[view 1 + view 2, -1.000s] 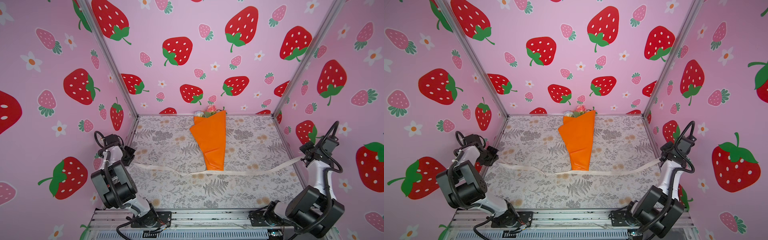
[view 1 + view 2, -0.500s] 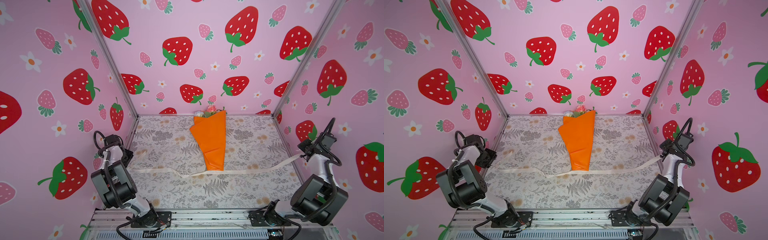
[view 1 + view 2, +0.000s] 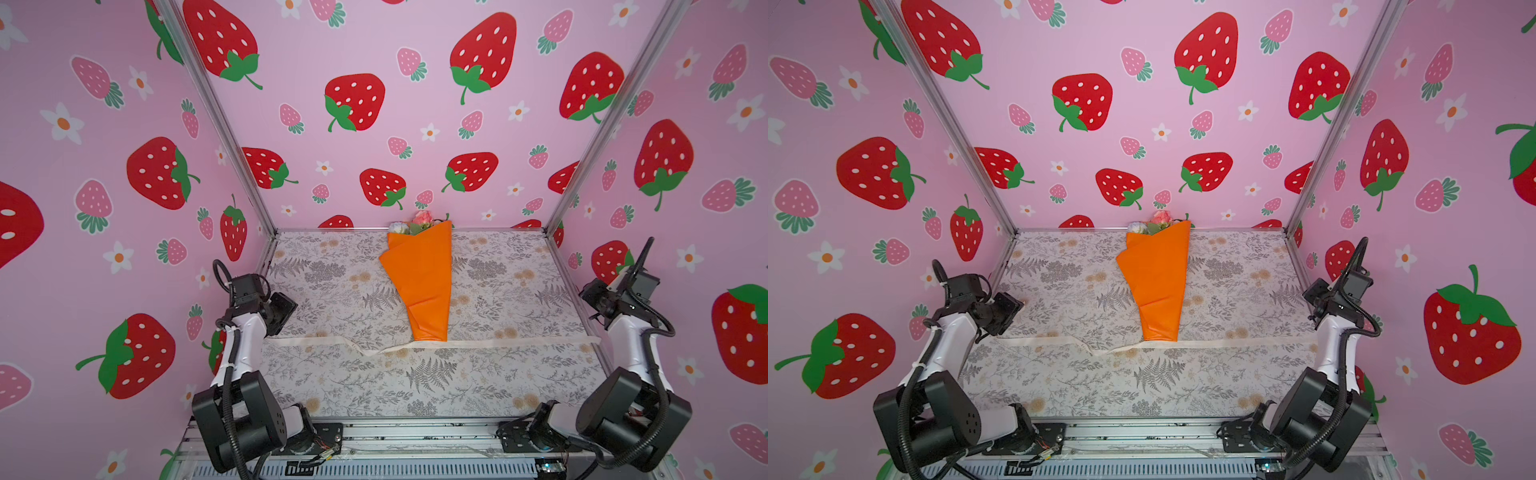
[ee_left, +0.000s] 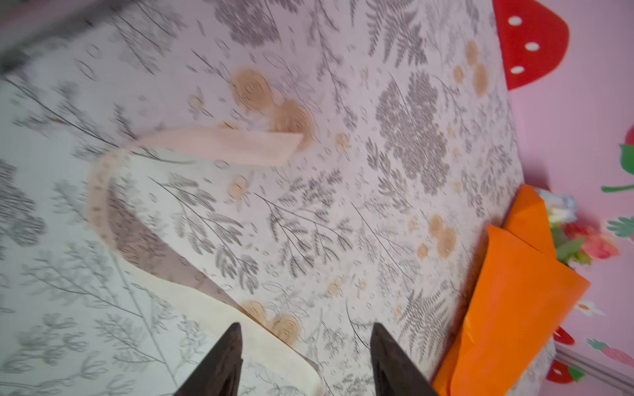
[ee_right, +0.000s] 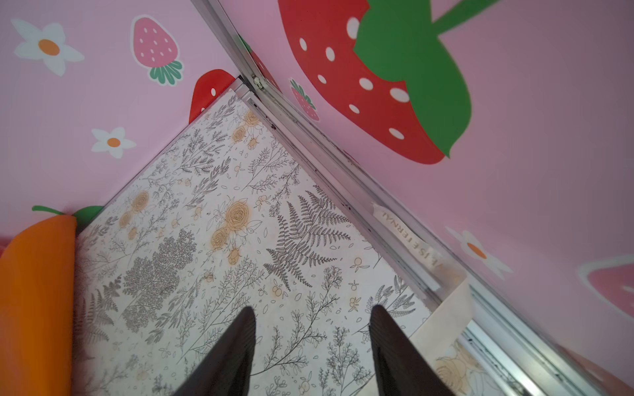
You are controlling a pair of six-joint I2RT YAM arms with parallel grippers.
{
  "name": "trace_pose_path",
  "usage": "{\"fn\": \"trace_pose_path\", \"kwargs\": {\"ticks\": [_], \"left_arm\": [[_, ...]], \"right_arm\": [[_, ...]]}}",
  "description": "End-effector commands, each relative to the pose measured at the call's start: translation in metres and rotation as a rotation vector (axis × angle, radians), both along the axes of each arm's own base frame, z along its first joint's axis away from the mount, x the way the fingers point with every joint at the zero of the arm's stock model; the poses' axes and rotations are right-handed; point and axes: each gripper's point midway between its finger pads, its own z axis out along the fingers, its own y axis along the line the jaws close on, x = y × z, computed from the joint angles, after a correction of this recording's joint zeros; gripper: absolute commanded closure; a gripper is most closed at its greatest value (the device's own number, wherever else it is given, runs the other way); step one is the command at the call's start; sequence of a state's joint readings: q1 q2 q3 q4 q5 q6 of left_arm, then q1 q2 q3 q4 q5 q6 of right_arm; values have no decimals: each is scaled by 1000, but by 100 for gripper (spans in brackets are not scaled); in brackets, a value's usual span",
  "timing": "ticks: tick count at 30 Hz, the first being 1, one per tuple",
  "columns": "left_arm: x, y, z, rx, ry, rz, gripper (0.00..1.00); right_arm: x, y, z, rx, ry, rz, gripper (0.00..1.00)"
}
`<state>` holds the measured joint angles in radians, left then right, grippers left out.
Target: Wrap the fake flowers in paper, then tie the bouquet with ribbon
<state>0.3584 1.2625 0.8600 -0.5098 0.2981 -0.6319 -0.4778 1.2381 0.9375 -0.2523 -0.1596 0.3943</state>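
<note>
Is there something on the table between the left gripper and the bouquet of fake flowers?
Nothing visible blocks the way. Between the left gripper and the bouquet of fake flowers lie only the table and the flat cream ribbon. The orange wrapping paper covers the stems; only the flower heads show.

Bouquet of fake flowers: stems fully hidden inside the orange wrapping paper, only the heads peek out. Ribbon possibly runs under the paper's tip, can't tell. Left wrist view is motion-blurred and the flower heads are smeared. Right wrist view: paper cut by the frame edge, ribbon print only partly readable.
</note>
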Motion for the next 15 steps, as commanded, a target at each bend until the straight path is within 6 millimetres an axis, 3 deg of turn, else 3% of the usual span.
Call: {"fn": "trace_pose_path", "kwargs": {"ticks": [1,4,7,11,13,15], "left_arm": [[7,-44,5,-67,-66,-129,37],[9,-79,2,-109,-83,-218,36],[11,-111,-4,-133,-80,-302,35],[-3,-146,-26,-154,15,-365,35],[-18,-148,-41,-113,86,-344,35],[-34,-137,-56,-69,166,-275,34]], "right_arm": [[-1,23,15,28,-44,80,42],[9,62,13,156,-79,222,42],[16,116,6,310,-92,387,42],[10,188,-18,359,-21,555,42],[-1,217,-36,362,34,616,42],[-14,235,-54,360,84,643,42]]}}
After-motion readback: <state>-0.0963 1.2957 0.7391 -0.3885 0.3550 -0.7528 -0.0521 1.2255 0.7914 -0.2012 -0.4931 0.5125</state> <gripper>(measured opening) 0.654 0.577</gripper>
